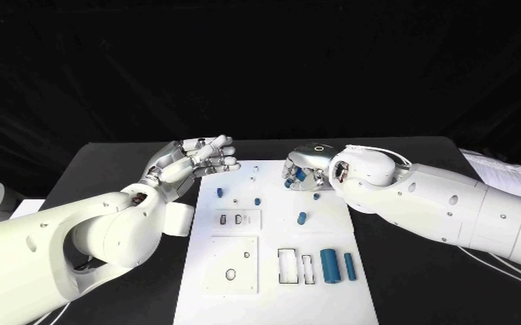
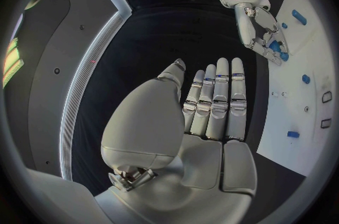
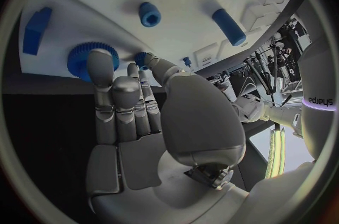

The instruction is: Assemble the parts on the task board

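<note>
The white task board [image 1: 272, 295] lies in the middle of the table. My right hand [image 1: 306, 168] is down at the board's far end, where it grips a blue toothed gear [image 3: 81, 60]: fingers lie across its rim and the thumb is at its other side. From the left wrist, the right hand [image 2: 260, 29] has blue between its fingers. My left hand [image 1: 196, 158] hovers open beside the board's far left corner, fingers straight and together [image 2: 212, 117], holding nothing. Small blue parts [image 1: 218, 191] [image 1: 302, 218] stand on the board.
Two blue cylinders [image 1: 339, 265] lie at the board's near right beside two narrow rectangular slots [image 1: 287, 265]. Two square sub-plates [image 1: 237, 220] [image 1: 233, 265] sit on its left half. A blue block [image 3: 35, 29], nut [image 3: 150, 13] and peg [image 3: 229, 26] lie near the right hand.
</note>
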